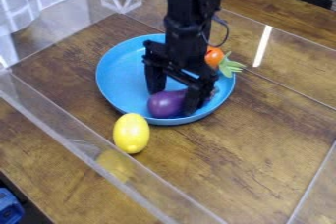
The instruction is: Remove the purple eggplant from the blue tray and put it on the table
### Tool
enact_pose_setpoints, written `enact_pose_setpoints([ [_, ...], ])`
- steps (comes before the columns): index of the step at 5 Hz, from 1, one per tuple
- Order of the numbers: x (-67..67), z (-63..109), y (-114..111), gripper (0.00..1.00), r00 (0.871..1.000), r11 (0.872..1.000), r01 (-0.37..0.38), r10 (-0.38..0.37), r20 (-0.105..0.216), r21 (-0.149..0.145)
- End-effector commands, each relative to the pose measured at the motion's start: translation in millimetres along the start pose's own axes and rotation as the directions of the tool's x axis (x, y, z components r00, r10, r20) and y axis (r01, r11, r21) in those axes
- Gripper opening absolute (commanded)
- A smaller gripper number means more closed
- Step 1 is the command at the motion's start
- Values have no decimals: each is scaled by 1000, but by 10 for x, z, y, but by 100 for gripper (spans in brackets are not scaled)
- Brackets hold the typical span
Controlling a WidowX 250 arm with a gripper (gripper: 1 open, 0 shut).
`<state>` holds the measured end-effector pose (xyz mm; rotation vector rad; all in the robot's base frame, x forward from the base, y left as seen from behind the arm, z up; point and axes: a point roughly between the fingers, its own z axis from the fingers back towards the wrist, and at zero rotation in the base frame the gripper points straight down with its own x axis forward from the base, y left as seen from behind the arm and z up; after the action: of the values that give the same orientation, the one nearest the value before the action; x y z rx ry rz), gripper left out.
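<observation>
The purple eggplant lies at the front of the blue tray, partly covered by my gripper. My gripper points straight down and stands open, one finger on each side of the eggplant, low over the tray's floor. The dark wood table surrounds the tray.
An orange carrot with a green top rests at the tray's right rim, just behind the arm. A yellow lemon sits on the table in front of the tray. Clear acrylic walls edge the table on the left and front.
</observation>
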<state>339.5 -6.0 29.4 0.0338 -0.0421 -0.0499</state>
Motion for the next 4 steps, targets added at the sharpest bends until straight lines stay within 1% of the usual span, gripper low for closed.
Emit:
enact_pose_setpoints([
  [1, 55, 22, -31, 0, 999, 1000, 20, -20, 33, 2],
  [2, 89, 224, -50, 0, 998, 1000, -2, 1, 56, 22],
  [3, 129, 440, -84, 0, 996, 999, -22, 19, 85, 39],
  [4, 193, 702, -132, 0, 991, 997, -51, 44, 130, 53],
])
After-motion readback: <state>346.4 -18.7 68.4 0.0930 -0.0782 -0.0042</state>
